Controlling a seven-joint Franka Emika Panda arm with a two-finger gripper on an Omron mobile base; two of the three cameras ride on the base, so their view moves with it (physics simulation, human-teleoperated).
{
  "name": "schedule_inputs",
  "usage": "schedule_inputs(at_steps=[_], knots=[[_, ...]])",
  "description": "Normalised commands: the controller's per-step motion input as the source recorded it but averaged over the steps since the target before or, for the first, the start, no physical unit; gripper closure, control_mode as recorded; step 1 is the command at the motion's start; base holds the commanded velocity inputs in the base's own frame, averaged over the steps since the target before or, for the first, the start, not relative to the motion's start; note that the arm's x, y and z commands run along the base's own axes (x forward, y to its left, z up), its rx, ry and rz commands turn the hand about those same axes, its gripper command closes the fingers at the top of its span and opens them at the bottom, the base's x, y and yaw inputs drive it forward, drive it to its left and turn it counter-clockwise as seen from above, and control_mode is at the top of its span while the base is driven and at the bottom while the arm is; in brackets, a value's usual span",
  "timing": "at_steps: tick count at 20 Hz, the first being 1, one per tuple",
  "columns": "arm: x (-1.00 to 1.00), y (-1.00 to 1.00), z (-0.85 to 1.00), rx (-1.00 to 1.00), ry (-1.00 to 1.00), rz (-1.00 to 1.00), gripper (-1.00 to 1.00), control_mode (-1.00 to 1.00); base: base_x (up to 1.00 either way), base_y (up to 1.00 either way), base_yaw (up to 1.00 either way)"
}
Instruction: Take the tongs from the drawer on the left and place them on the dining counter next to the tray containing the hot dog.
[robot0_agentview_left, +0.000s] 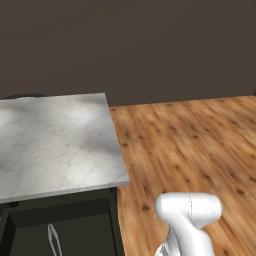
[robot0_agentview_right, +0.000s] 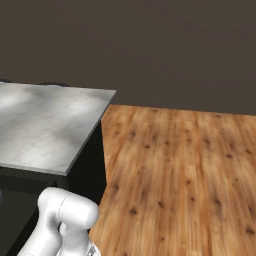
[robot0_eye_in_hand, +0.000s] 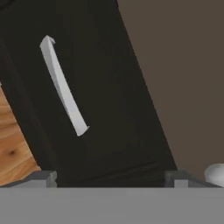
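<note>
The drawer (robot0_agentview_left: 75, 220) stands pulled out under the near edge of the white marble dining counter (robot0_agentview_left: 55, 145), its black inside showing. The slim silver tongs (robot0_agentview_left: 53, 241) lie on the drawer's floor at the left. In the hand view the drawer's silver handle runs slanted across its dark front (robot0_eye_in_hand: 113, 87), some way ahead of my gripper (robot0_eye_in_hand: 109, 180) and to its left. The two fingertips (robot0_eye_in_hand: 43, 177) stand far apart with nothing between them, so the gripper is open. The tray and the hot dog are out of view.
The marble counter (robot0_agentview_right: 45, 125) ends at a corner, with wooden floor (robot0_agentview_left: 190, 150) to its right and a dark wall behind. Dark stool tops (robot0_agentview_right: 52, 84) peek over the counter's far edge. My white arm (robot0_agentview_left: 190, 220) rises beside the drawer.
</note>
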Motion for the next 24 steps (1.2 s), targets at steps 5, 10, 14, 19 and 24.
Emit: schedule_inputs(at_steps=[5, 10, 14, 19, 24], knots=[[-0.33, -0.26, 0.51, 0.07, 0.05, -0.05, -1.0, -1.0, 0.0, 0.0, 0.0], [-0.02, -0.29, 0.6, 0.09, 0.15, -0.08, -1.0, -1.0, 0.0, 0.0, 0.0], [0.0, -0.11, 0.54, 0.05, 0.16, -0.01, -1.0, -1.0, 0.0, 0.0, 0.0], [0.0, 0.0, 0.06, 0.0, 0.04, 0.0, -1.0, -1.0, 0.0, 0.0, 0.0], [0.19, -0.09, 0.15, 0.02, 0.05, 0.0, -1.0, -1.0, 0.0, 0.0, 0.0]])
